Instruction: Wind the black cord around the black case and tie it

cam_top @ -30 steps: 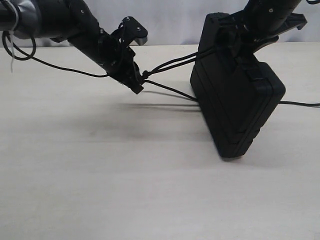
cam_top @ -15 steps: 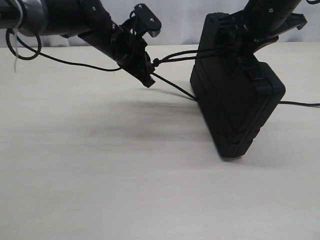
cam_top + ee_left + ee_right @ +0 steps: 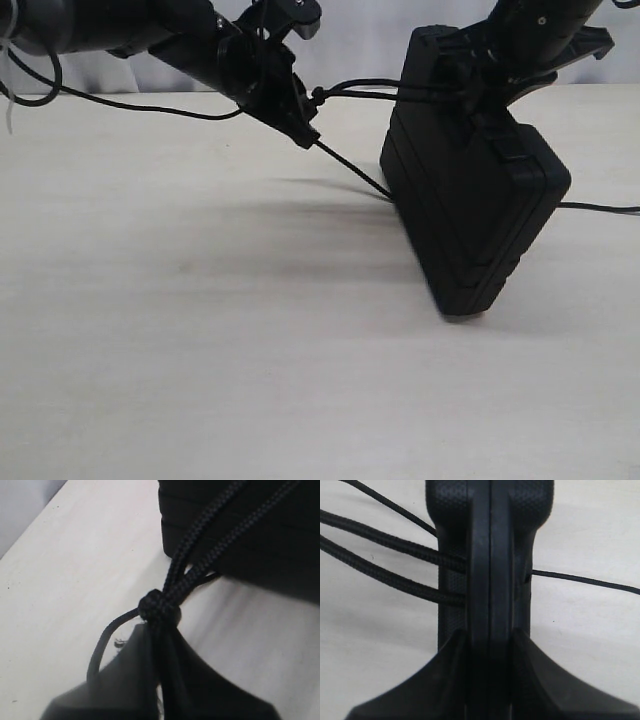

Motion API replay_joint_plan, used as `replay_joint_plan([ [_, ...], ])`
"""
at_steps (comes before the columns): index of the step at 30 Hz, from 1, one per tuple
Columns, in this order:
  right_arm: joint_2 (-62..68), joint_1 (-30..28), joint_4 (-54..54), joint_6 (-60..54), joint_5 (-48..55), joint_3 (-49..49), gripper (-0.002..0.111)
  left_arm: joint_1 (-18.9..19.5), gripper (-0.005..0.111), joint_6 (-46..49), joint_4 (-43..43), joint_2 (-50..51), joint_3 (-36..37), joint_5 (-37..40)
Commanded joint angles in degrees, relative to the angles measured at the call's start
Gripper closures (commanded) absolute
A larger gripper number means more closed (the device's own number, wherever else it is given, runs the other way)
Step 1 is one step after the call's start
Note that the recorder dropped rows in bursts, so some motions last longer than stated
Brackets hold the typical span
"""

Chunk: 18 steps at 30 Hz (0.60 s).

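The black case stands tilted on one corner on the table, its upper edge clamped by my right gripper; the case rim sits between the shut jaws. The black cord runs as a taut double strand from the case top to my left gripper, which is shut on the black cord just behind its knot. Another strand slants down behind the case. A thin tail curls beside the jaws.
A light wooden table spreads out in front of and to the left of the case. A thin black cable trails to the right behind the case. Another smooth cable hangs from the left arm.
My left gripper has risen and shifted right toward the case with the knot, lifting the double strand to nearly level. The case and right gripper have stayed put.
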Motion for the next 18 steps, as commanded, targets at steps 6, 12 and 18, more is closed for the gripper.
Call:
replay_joint_plan([
  [6, 0.7, -0.4, -0.9, -1.1, 1.3, 0.1, 0.104, -5.6, 0.107, 1.9, -0.9, -0.6, 0.0, -7.0],
  [12, 0.7, -0.4, -0.9, -1.1, 1.3, 0.1, 0.104, -8.6, 0.107, 1.9, -1.3, -0.5, 0.0, -11.6],
  [18, 0.7, -0.4, -0.9, -1.1, 1.3, 0.1, 0.104, -10.8, 0.107, 2.3, -0.7, -0.5, 0.0, -13.9],
])
